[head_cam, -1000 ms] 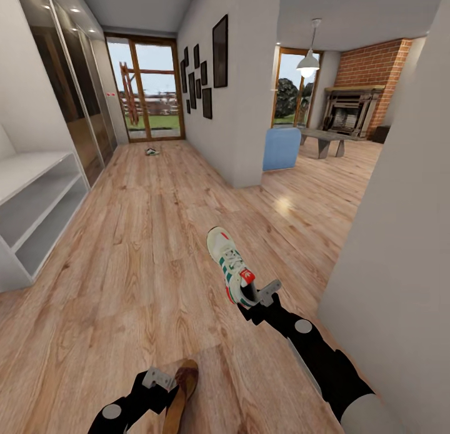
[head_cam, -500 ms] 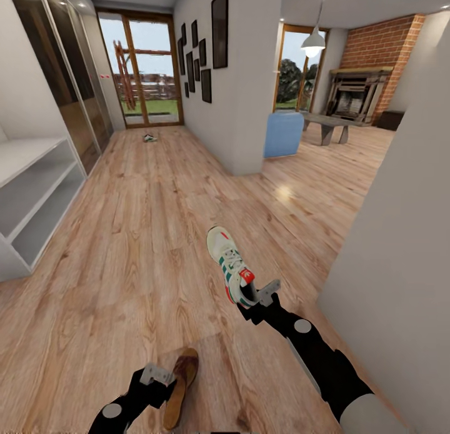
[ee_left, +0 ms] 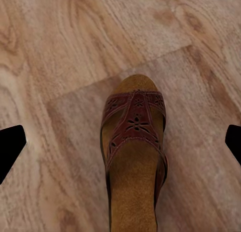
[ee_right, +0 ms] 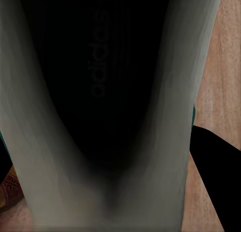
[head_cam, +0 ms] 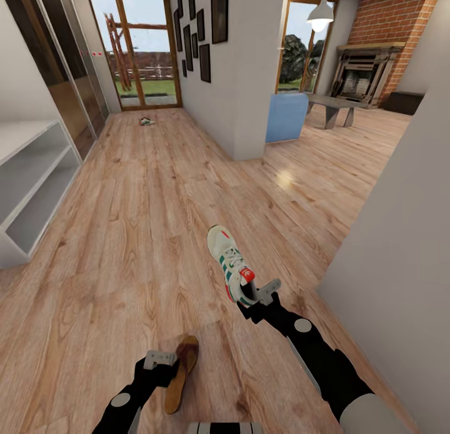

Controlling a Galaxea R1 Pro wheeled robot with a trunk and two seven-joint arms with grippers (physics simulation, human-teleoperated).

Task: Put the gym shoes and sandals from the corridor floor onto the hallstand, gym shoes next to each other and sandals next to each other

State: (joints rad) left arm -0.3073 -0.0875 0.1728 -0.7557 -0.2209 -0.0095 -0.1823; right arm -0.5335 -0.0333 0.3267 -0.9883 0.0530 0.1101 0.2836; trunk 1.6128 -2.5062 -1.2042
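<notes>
Shelving stands at our nine o'clock against the wall, pale, with two open levels; we cannot tell from here whether it is the hallstand or the plain unit.

Our left gripper sits at seven o'clock, low over the floor, with the sandal just to its right. The fingers are wide open, one on each side of the sandal. In the left wrist view the sandal is brown, with a punched-pattern strap across a tan insole, flat and slim. We judge it light and fairly stiff in the sole, the strap softer; the sole edge near the heel seems the surest place to hold, since the strap would flex.

At twelve o'clock, far down the corridor by the glass doors, a small shoe lies on the floor, too small to identify.

Our right gripper is at five o'clock, its fingers clamped on the heel collar of the sneaker, toe pointing away to twelve. It is cream-white with green stripes and a red tongue patch. The right wrist view looks down into the dark inside of the sneaker. We judge it bulkier, with a padded, yielding collar, so it may sag toe-down.
</notes>
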